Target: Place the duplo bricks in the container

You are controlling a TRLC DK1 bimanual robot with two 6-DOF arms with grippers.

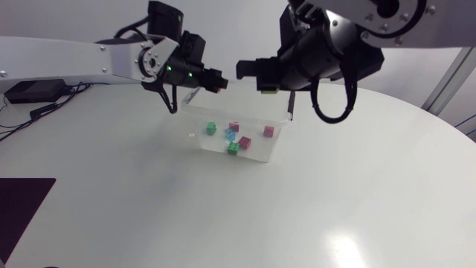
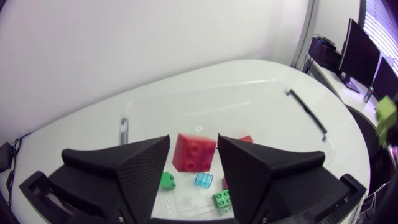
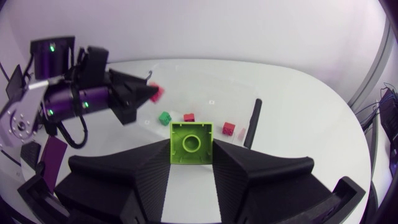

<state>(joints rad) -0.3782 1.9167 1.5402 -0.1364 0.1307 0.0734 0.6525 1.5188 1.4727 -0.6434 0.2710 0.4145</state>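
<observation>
Both arms hang over the container [image 1: 285,123]! The left gripper [image 2: 193,138] clamps a red brick [image 2: 194,152] above the container's left end. The right gripper [image 3: 191,142] pinches a lime brick [image 3: 191,144] above its middle. Each load looks to have the container straight below, so either can simply let go.

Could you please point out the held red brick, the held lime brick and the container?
red brick [image 2: 194,152]: left wrist view, its front face.
lime brick [image 3: 191,143]: right wrist view, its round centre.
container [image 1: 253,127]: head view, bare floor.

Left gripper [image 2: 193,139] grips red brick [image 2: 194,153]; right gripper [image 3: 191,143] (raised) green brick [image 3: 191,138].
</observation>
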